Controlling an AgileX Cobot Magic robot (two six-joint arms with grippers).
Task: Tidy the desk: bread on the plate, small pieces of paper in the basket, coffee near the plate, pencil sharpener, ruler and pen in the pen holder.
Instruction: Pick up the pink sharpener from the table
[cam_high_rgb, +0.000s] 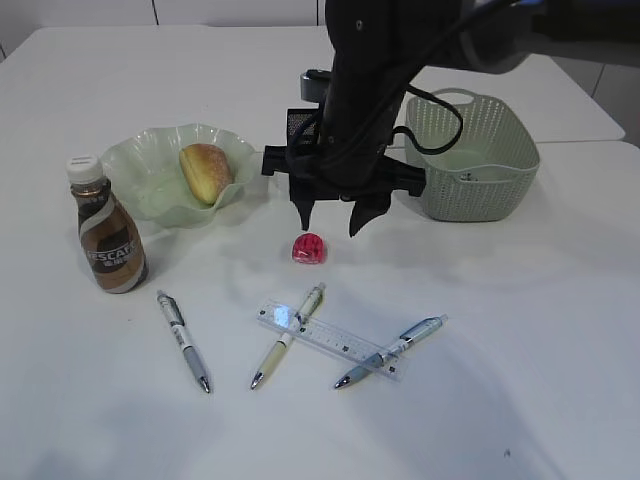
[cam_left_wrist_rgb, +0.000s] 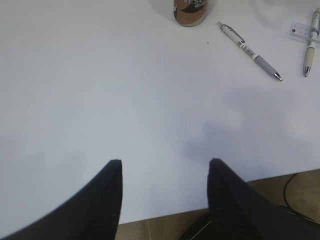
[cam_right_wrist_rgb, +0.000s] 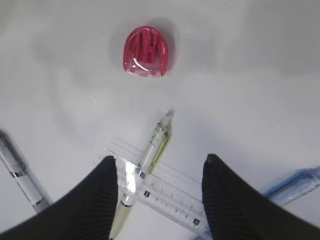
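The bread (cam_high_rgb: 205, 172) lies in the plate (cam_high_rgb: 150, 145), and the coffee (cam_high_rgb: 108, 232) stands to its left. A red pencil sharpener (cam_high_rgb: 310, 248) (cam_right_wrist_rgb: 145, 51) sits mid-desk. My right gripper (cam_high_rgb: 330, 228) (cam_right_wrist_rgb: 160, 162) hangs open well above the desk near the sharpener, holding nothing. Nearer the front, the clear ruler (cam_high_rgb: 330, 340) (cam_right_wrist_rgb: 165, 195) lies across a yellow-green pen (cam_high_rgb: 288, 335) (cam_right_wrist_rgb: 150, 160) and a blue pen (cam_high_rgb: 392, 352); a grey pen (cam_high_rgb: 184, 340) lies apart. The pen holder (cam_high_rgb: 298, 122) is mostly hidden behind the arm. My left gripper (cam_left_wrist_rgb: 165, 162) is open over the desk's front edge. Small pieces of paper are out of view.
The basket (cam_high_rgb: 470, 155) stands at the back right, beside the right arm. In the left wrist view the coffee base (cam_left_wrist_rgb: 190, 12) and grey pen (cam_left_wrist_rgb: 250, 50) lie far ahead, with bare white desk (cam_left_wrist_rgb: 125, 100) between.
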